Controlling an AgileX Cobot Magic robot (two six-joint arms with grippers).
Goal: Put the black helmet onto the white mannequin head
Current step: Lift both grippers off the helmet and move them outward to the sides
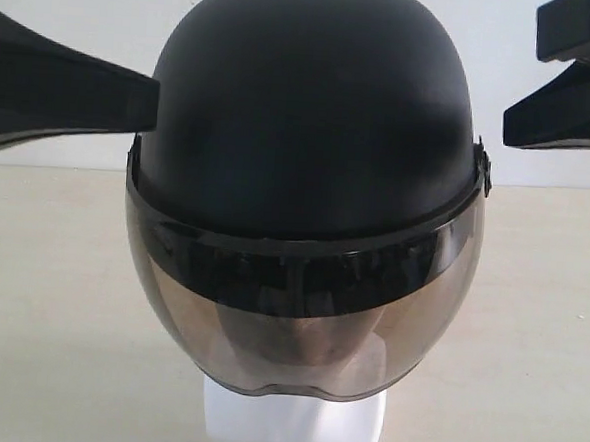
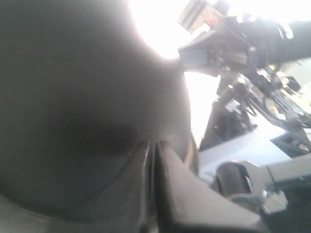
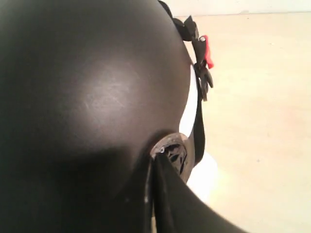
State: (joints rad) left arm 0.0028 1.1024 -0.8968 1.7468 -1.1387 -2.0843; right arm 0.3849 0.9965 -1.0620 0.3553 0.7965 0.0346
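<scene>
The black helmet [image 1: 312, 102] sits over the white mannequin head, whose face shows dimly through the smoke-tinted visor [image 1: 299, 326]. The head's white base [image 1: 292, 426] stands on the table below. My left gripper [image 1: 152, 102] is shut, its tip against the helmet's left side; in the left wrist view its fingers [image 2: 153, 145] lie pressed together on the dark shell [image 2: 73, 97]. My right gripper [image 1: 508, 129] is shut with nothing in it and hovers just off the helmet's right side. In the right wrist view its tip [image 3: 156, 160] is at the visor pivot on the shell [image 3: 87, 87].
The beige table [image 1: 49, 316] spreads around the base, with a white wall behind. A strap with a red buckle [image 3: 206, 51] hangs at the helmet's rim. The left wrist view shows robot arm hardware [image 2: 243, 48] beyond the helmet.
</scene>
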